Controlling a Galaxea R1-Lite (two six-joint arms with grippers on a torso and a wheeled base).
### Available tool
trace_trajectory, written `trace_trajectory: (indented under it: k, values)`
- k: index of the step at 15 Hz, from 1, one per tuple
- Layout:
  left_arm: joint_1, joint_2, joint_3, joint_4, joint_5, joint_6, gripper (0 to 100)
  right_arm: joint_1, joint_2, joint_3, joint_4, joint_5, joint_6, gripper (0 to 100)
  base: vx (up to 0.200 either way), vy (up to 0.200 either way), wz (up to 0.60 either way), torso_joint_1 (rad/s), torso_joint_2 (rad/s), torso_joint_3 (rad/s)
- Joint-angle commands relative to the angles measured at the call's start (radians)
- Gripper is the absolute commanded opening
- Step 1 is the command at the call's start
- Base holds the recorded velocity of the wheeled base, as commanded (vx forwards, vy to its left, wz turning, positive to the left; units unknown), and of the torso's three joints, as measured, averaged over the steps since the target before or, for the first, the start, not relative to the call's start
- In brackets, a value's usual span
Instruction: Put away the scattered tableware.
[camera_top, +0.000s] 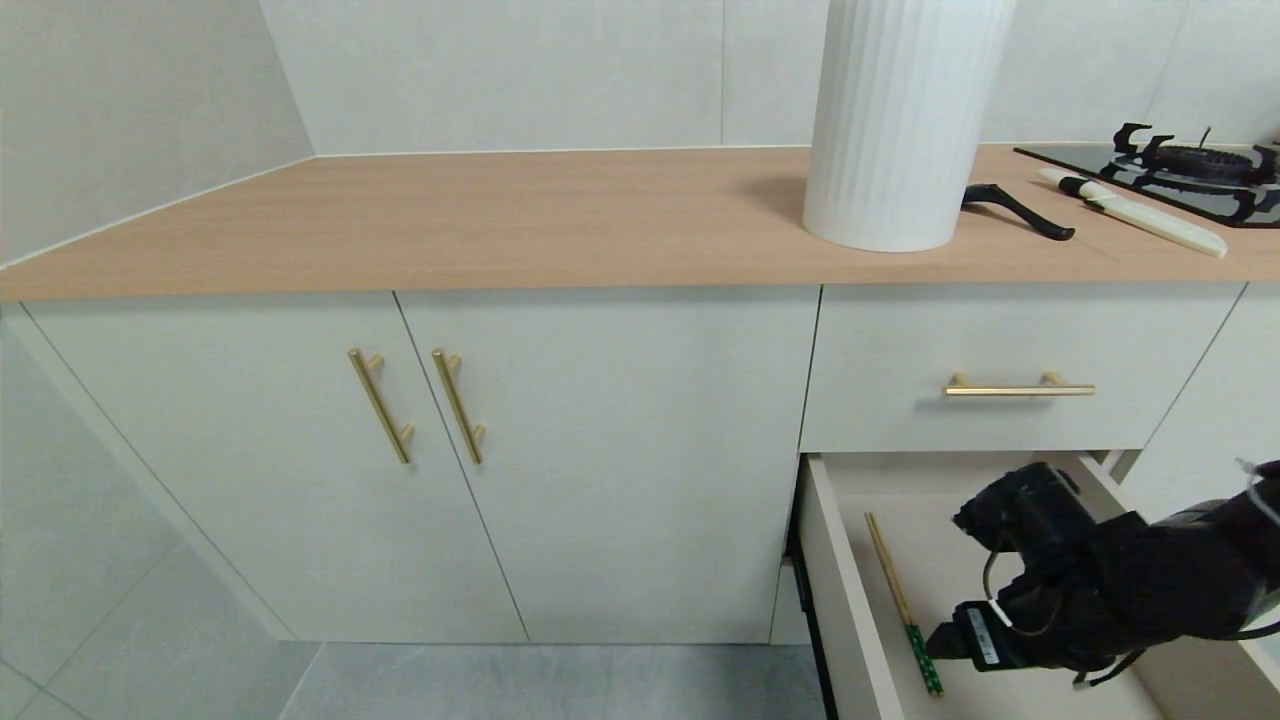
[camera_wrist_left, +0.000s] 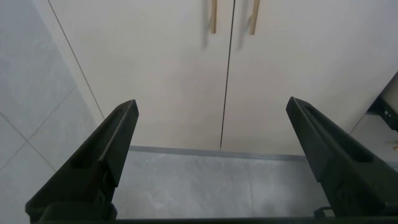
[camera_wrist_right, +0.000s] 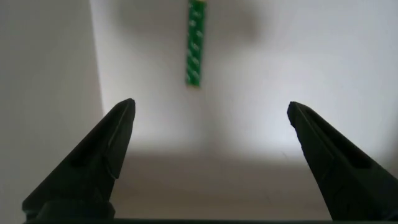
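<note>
Wooden chopsticks (camera_top: 903, 600) with green patterned ends, lying along the left wall inside the open drawer (camera_top: 835, 580). Just beside the green end, right gripper (camera_wrist_right: 210, 112), spread wide, holding nothing. Left gripper (camera_wrist_left: 211, 109) equally wide and empty, facing closed cabinet doors (camera_wrist_left: 280, 93). Up on the counter (camera_top: 500, 220): white ribbed cylinder (camera_top: 900, 120), pale knife (camera_top: 1140, 212).

Wooden chopsticks (camera_top: 900, 600) with green ends lie flat in the open drawer (camera_top: 838, 590), along its left wall.
</note>
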Motion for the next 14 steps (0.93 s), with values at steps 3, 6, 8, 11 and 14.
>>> trace_trajectory:
  k: [3, 6, 8, 11, 14]
  values:
    - [-0.001, 0.002, 0.0, -0.001, 0.0, 0.0, 100, -0.237, -0.455, -0.221, 0.424, 0.147, -0.124, 100, 0.0, 0.0, 0.0, 0.0, 0.0, 0.0]
    - [-0.001, 0.002, 0.0, -0.001, 0.0, 0.0, 100, -0.365, -0.609, -0.301, 0.521, 0.179, -0.208, 100, 0.0, 0.0, 0.0, 0.0, 0.0, 0.0]
    - [0.001, 0.002, 0.0, -0.001, 0.0, 0.0, 100, -0.365, -0.642, -0.295, 0.523, 0.179, -0.228, 100, 0.0, 0.0, 0.0, 0.0, 0.0, 0.0]
    - [-0.001, 0.002, 0.0, -0.001, 0.0, 0.0, 100, -0.365, -0.664, -0.293, 0.521, 0.181, -0.244, 100, 0.0, 0.0, 0.0, 0.0, 0.0, 0.0]
    - [-0.001, 0.002, 0.0, -0.001, 0.0, 0.0, 100, -0.363, -0.665, -0.292, 0.519, 0.181, -0.245, 100, 0.0, 0.0, 0.0, 0.0, 0.0, 0.0]
